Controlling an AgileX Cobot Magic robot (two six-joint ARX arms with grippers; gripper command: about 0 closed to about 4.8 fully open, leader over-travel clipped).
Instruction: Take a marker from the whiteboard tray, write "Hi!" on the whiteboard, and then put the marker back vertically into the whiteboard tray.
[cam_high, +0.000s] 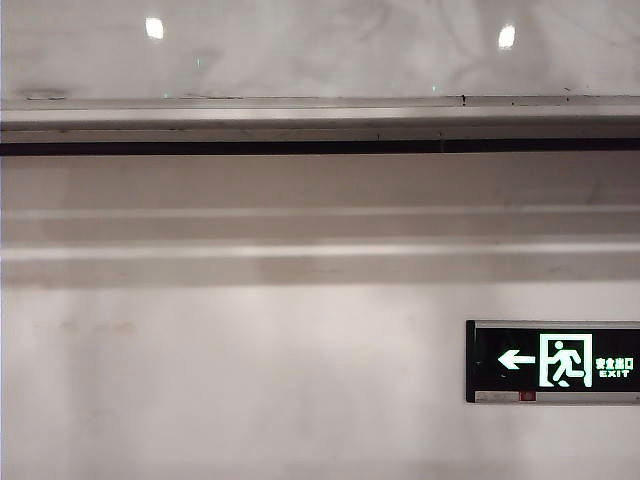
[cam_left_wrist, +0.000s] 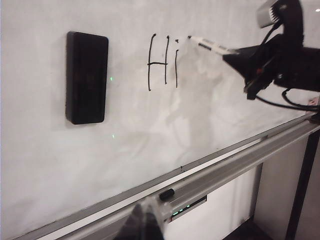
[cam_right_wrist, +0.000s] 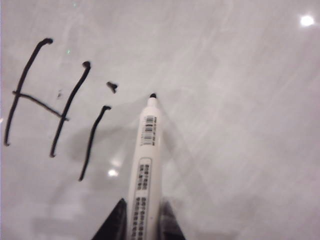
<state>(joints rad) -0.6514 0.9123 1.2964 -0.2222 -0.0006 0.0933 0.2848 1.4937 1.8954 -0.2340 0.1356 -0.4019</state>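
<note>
Faced a whiteboard (cam_left_wrist: 210, 130), glossy and upright, filling the twelve o'clock band of the exterior view. Carried lettering (cam_left_wrist: 162, 62) reading "Hi", with the exclamation mark not yet drawn.

Ran a whiteboard tray (cam_left_wrist: 235, 167) along the board's six o'clock edge, probably the ledge meant to take the pen back.

Kept a black eraser (cam_left_wrist: 86, 77) stuck flat to the board at nine o'clock of the lettering, clear of the writing.

Showed a lit exit sign (cam_high: 552, 361) at four o'clock of the exterior view, on the wall (cam_high: 250, 380) under the tray.

Held the marker (cam_right_wrist: 146, 165) in the right jaws, clamped on the rear of the barrel. Set the bare tip at three o'clock of the "i", at or just off the surface, presumably to start the exclamation stroke.

Left a small black cap (cam_left_wrist: 166, 194) lying on the tray, seemingly the pen's own.

Kept the left jaws low beside the tray, apparently only to watch; too blurred to tell how far apart.
</note>
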